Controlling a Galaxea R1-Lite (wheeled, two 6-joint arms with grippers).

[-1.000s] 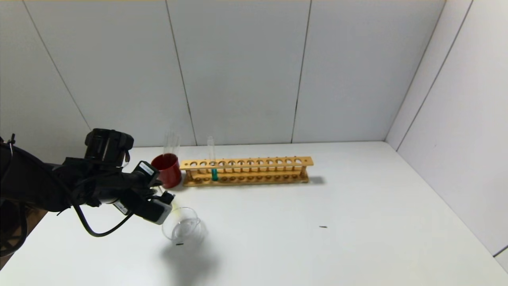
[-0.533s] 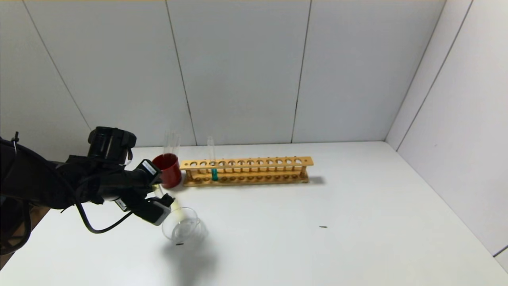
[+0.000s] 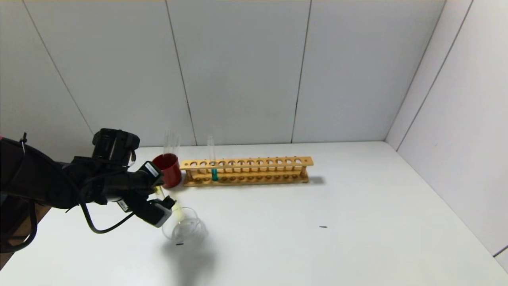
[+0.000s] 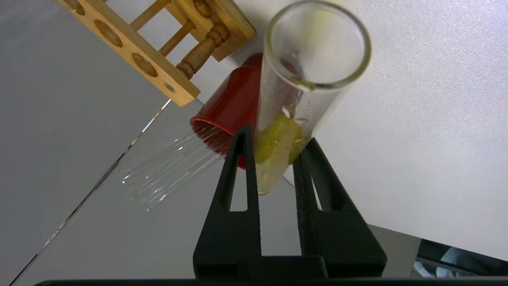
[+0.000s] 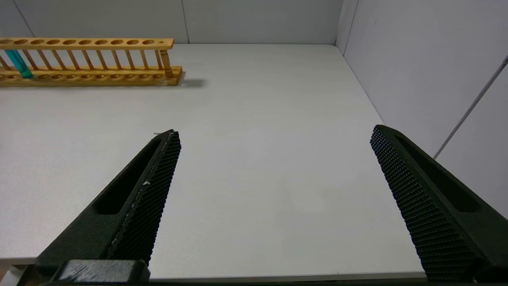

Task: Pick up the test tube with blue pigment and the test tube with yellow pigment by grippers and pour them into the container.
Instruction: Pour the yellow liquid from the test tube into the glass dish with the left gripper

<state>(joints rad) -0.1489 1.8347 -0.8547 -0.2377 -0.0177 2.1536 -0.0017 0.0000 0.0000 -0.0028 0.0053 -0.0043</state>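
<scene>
Change since earlier: left gripper (image 3: 168, 202) has swung a little further toward the container (image 3: 185, 230), tipping the yellow tube more steeply; nothing else on the table has shifted.
Yellow tube: the test tube with yellow pigment (image 4: 295, 103) is pinched between the left gripper's fingers (image 4: 242, 167), slanted, its mouth over the back-left rim of the container; the yellow liquid sits near the grip, not yet at the mouth.
Container: clear glass dish, looks empty or nearly so; too faint to tell more.
Blue tube: the test tube with blue pigment (image 3: 214, 169) stands upright in the wooden rack (image 3: 246, 171), behind and right of the container, well apart.
Red cup (image 3: 167, 170): behind the container, just beside the rack's left end, clear tubes standing in it.
Right gripper (image 5: 274, 174): parked, fingers spread wide, holding nothing, well right of the container.
Step in hand: pouring yellow, early in the tilt.
Next move calls for: more wrist roll with the mouth kept inside the rim, so liquid runs out without spilling; blue tube follows.
</scene>
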